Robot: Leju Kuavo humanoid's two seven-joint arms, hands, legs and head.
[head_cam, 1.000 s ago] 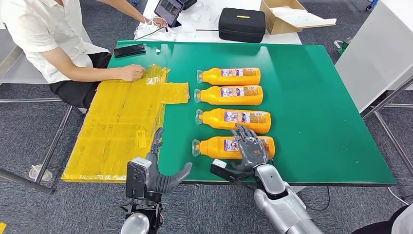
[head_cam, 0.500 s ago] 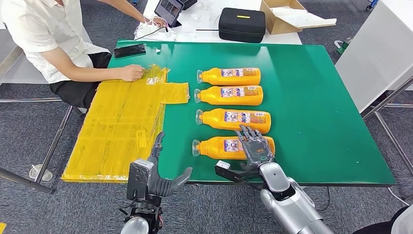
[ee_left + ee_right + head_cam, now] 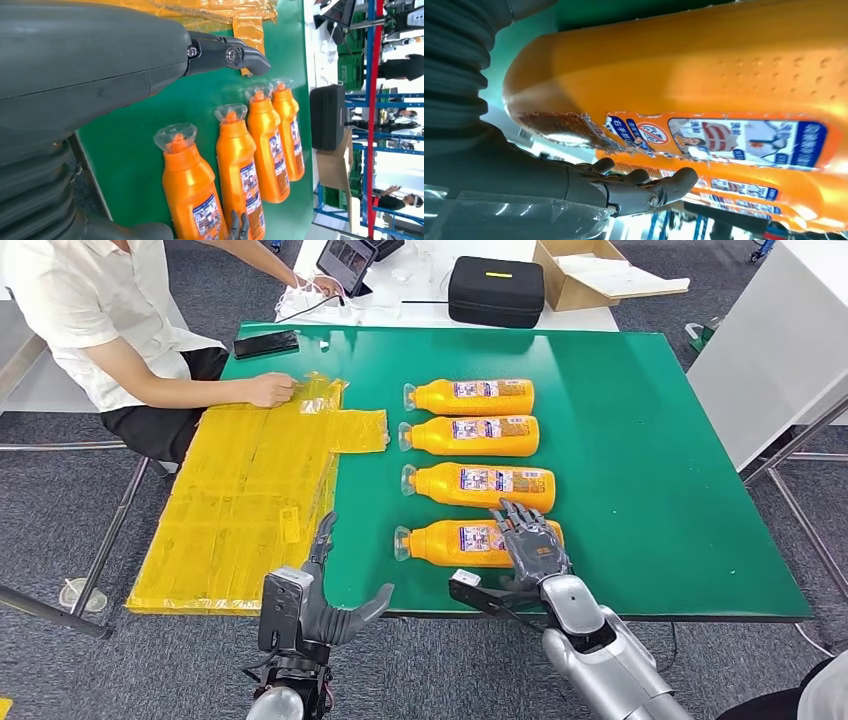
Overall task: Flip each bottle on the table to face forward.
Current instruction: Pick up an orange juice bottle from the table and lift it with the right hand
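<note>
Several orange bottles lie in a row on the green table (image 3: 650, 460), clear caps to the left and labels up. My right hand (image 3: 535, 552) hovers with spread fingers over the base end of the nearest bottle (image 3: 450, 543), gripping nothing. In the right wrist view that bottle (image 3: 704, 75) looms close, and the fingers (image 3: 639, 187) stretch out straight beside it. My left hand (image 3: 320, 595) stays at the table's near edge, fingers apart and empty. In the left wrist view the nearest bottle (image 3: 192, 195) lies to the side of the left hand's fingers (image 3: 225, 52).
A crinkled yellow sheet (image 3: 250, 500) covers the table's left part, with a seated person's hand (image 3: 270, 390) resting on it. A black phone (image 3: 266, 343) lies at the far left corner. Beyond the table are a black case (image 3: 496, 290) and a cardboard box (image 3: 590, 275).
My right hand has slid a little to the right and back toward the near edge over the nearest bottle. The left hand and the bottles have kept their places.
</note>
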